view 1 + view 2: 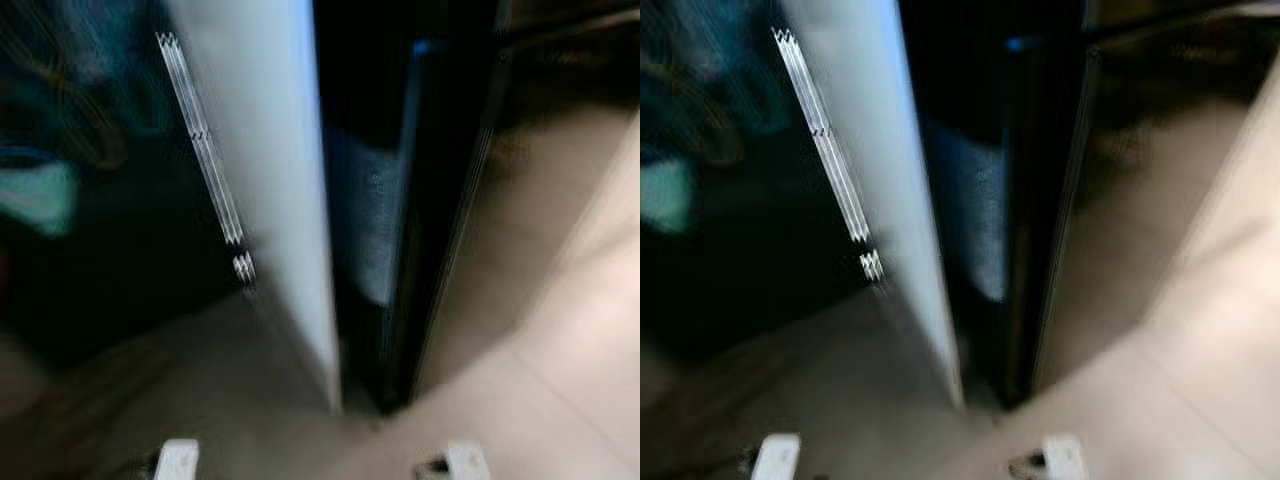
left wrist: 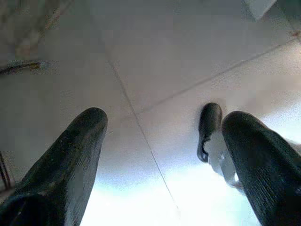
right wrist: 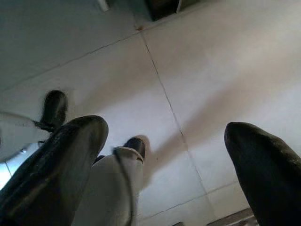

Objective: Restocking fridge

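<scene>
Both hands apart, empty, over floor tiles (image 2: 155,61); fridge door (image 1: 265,170) ahead, blurred.

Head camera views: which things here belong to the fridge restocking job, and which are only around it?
For the job:
- open fridge door, white edge toward the camera
- dark fridge interior, contents too blurred to tell
- left tool, open, empty, pointing at the floor
- right tool, open, empty

Only around:
- tiled floor
- robot's feet
</scene>
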Controlling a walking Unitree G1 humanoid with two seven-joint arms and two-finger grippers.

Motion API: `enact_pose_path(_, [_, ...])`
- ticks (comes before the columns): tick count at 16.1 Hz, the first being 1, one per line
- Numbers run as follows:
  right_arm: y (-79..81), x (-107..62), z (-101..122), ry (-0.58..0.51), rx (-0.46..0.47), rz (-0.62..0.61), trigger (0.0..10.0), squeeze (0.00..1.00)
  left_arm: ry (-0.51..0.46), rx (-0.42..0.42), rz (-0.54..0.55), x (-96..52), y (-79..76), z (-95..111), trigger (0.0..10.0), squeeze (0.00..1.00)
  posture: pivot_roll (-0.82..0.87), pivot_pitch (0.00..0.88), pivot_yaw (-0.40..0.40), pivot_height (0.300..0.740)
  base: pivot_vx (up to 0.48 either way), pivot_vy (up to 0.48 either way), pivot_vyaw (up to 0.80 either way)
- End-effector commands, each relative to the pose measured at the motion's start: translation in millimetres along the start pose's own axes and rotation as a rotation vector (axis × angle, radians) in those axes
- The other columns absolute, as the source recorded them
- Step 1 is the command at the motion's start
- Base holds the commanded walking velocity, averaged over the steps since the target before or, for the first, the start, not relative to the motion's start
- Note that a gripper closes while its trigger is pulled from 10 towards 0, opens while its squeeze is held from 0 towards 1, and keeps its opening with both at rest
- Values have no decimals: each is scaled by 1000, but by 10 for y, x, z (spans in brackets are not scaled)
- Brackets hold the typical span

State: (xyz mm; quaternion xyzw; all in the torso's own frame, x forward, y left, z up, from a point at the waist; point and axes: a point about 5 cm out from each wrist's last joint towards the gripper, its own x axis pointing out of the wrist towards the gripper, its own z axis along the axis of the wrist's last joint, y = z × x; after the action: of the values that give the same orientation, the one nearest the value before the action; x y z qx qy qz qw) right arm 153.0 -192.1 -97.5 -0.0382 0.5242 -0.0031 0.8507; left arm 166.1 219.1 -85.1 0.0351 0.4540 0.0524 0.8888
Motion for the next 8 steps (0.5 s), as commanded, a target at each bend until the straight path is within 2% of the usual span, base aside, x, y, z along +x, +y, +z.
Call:
enact_pose_path(1, [50,7,33,-8,-18,20,10000,0,18,10,13,-15,33,-60,10000,0,-53,0,15,740,0,0,800])
enact_pose_path(4, [-58,-5,9,-2,-48,12,10000,0,27,0,2,-20,-55,-104,10000,0,-56,0,-7,740,0,0,800])
enact_pose_path(5, [-125,-13,-8,7,-49,0,10000,0,39,0,-15,-21,-140,-130,10000,0,-54,0,-21,740,0,0,800])
enact_pose_path(8, [-191,-22,-23,13,-52,-9,10000,0,40,-13,-23,-25,-223,-149,10000,0,-38,0,-38,740,0,0,800])
